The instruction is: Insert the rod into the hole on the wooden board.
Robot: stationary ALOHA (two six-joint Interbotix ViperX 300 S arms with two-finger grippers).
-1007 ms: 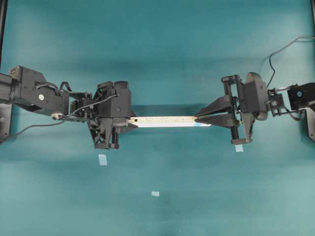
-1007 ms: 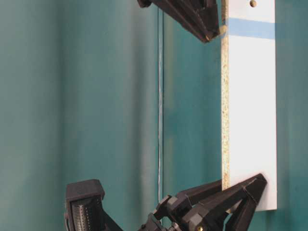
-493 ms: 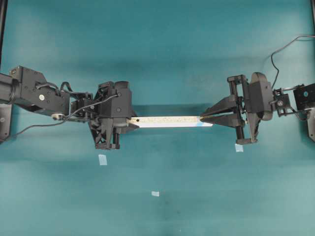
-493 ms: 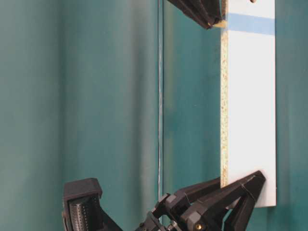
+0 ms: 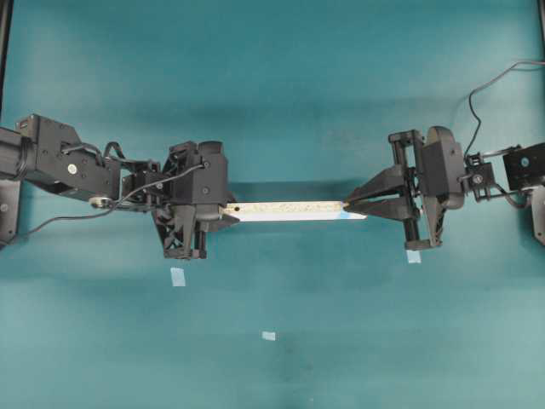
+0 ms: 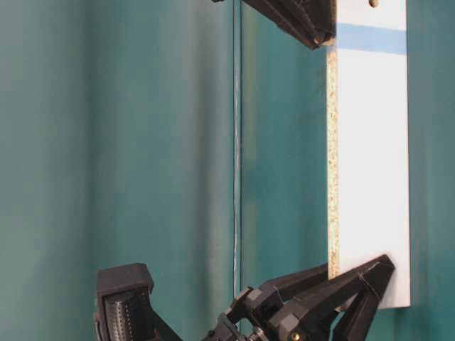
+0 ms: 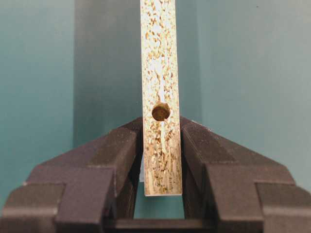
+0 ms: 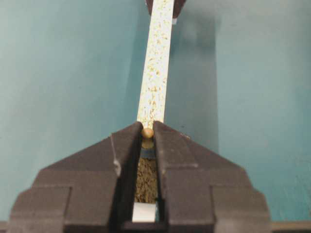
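The wooden board [image 5: 289, 209] hangs level between both grippers, speckled edge up. My left gripper [image 5: 223, 210] is shut on its unmarked end; in the left wrist view [image 7: 162, 128] the jaws clamp the board [image 7: 161, 73] just behind that end's hole [image 7: 161, 111]. My right gripper [image 5: 347, 205] is shut on the rod [image 8: 147, 132], held end-on at the fingertips [image 8: 167, 138] right over the board's edge by the blue mark [image 8: 147, 152]. The hole at the marked end is hidden under the rod and fingers. The table-level view shows the blue mark [image 6: 370, 39] beside the right gripper [image 6: 321, 39].
Three small pale-blue tape squares lie on the teal table: one below the left gripper [image 5: 177, 276], one in the lower middle [image 5: 268, 336], one below the right gripper [image 5: 413, 256]. A cable [image 5: 485, 81] loops behind the right arm.
My right gripper with the rod slid along the board towards the blue-marked end, then eased back a little, and now sits closer against the board's edge. The left gripper barely moved.
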